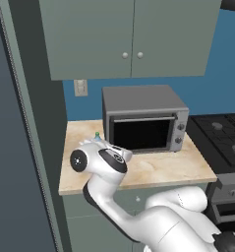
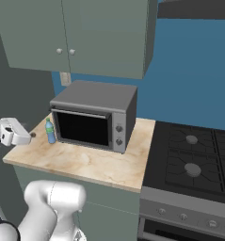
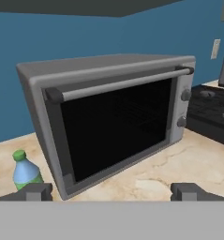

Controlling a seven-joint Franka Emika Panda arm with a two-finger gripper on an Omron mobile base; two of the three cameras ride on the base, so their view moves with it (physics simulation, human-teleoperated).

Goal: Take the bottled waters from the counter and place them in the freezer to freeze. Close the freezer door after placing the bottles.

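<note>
A light blue bottled water (image 3: 25, 174) with a green cap stands upright on the beige counter (image 2: 92, 164), just left of the toaster oven's front corner. The same bottle (image 2: 49, 132) shows beside the oven, and its green cap (image 1: 96, 134) peeks over my wrist. My gripper (image 3: 112, 192) is open and empty, its fingertips (image 3: 34, 191) spread wide. It sits low over the counter facing the oven, with the bottle just beyond the left fingertip. The hand (image 2: 13, 132) hovers at the counter's left end, short of the bottle. The tall dark grey freezer (image 1: 13, 147) rises at the left; I cannot tell how its door stands.
A grey toaster oven (image 1: 144, 120) with a dark glass door takes up the back of the counter. A black stove top (image 2: 191, 155) adjoins on the right. Grey-green wall cabinets (image 1: 129, 37) hang above. Bare counter lies in front of the oven.
</note>
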